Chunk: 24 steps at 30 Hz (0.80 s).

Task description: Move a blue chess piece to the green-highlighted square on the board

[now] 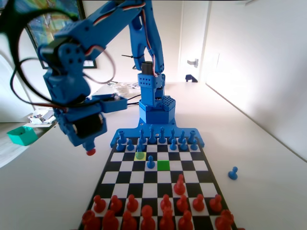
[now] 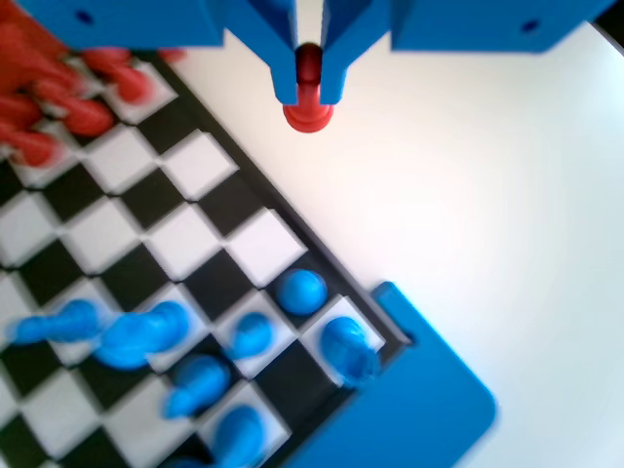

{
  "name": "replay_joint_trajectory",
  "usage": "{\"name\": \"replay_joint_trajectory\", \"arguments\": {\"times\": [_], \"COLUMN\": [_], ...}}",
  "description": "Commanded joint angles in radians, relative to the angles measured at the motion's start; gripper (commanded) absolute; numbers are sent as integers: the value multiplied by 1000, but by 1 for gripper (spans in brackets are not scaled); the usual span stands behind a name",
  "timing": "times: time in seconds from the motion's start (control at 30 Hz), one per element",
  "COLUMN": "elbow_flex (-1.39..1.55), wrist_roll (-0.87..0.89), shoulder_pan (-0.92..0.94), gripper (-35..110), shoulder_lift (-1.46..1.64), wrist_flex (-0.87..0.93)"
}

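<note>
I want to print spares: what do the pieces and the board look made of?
The red piece in the gripper and the blue pieces look like matte moulded or printed plastic, uniform in colour. The board seems smooth and flat; material unclear.

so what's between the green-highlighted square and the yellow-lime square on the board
In the fixed view, one small blue plastic pawn stands between the bright green-highlighted square and the paler yellow-lime square of the checkered board.

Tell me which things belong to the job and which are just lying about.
Job: blue chess pieces, green square, board, hand shut on a red piece.
Lying about: blue pawn on the table beside the board, teal tray.
</note>
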Motion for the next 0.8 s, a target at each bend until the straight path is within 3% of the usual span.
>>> {"name": "replay_joint_trajectory", "arguments": {"times": [0.0,0.4,0.77], "elbow_flex": [-54,11,80], "wrist_roll": [-61,-106,-135], "shoulder_pan": [81,126,123], "gripper": [1,2,15], "shoulder_lift": [-25,-149,-144], "wrist_flex": [-29,-272,-350]}}
